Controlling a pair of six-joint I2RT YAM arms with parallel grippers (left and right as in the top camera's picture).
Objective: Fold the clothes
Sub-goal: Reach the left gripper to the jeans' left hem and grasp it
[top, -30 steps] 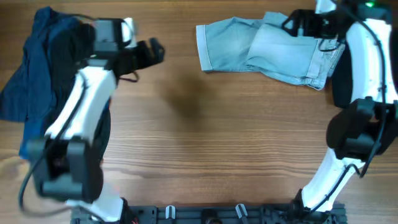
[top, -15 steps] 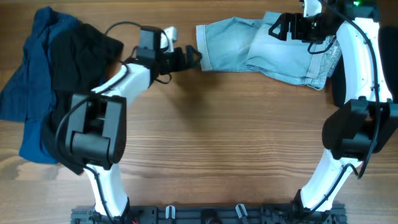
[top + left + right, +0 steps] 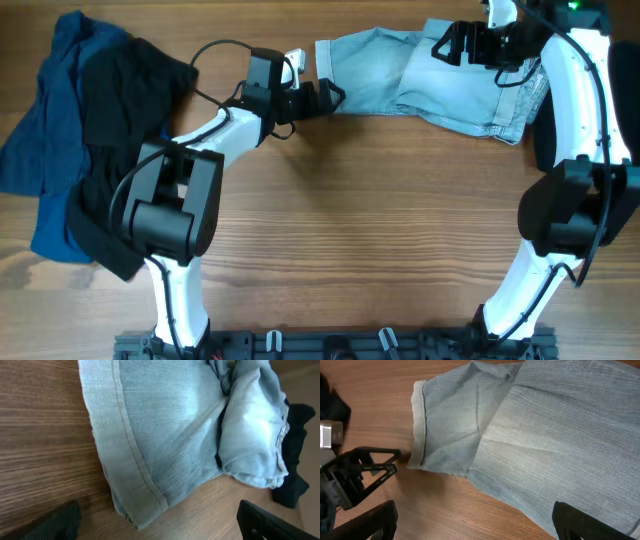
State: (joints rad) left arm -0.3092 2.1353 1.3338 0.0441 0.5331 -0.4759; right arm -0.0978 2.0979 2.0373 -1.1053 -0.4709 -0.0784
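Pale-blue denim shorts [image 3: 430,80] lie crumpled at the table's far side, cuffed hem to the left. My left gripper [image 3: 330,97] is open at the lower corner of that hem; in the left wrist view the hem corner [image 3: 135,517] sits just ahead of the wide-apart fingertips [image 3: 57,522], untouched. My right gripper [image 3: 450,45] hangs open above the shorts' upper middle; its view shows the denim [image 3: 545,435] below and nothing between its fingers [image 3: 587,522]. More clothes are heaped at the far left: a royal-blue one [image 3: 45,140] and a black one [image 3: 120,110].
A dark cloth-like shape [image 3: 295,460] lies past the shorts' waistband, near the right arm [image 3: 575,190]. The left arm [image 3: 200,140] stretches from the front edge toward the shorts. Bare wood [image 3: 370,220] fills the middle and front of the table.
My left arm swung right, from beside the clothes pile over to the shorts' left hem. My right gripper shifted slightly left over the shorts, then held still. Both stayed open.
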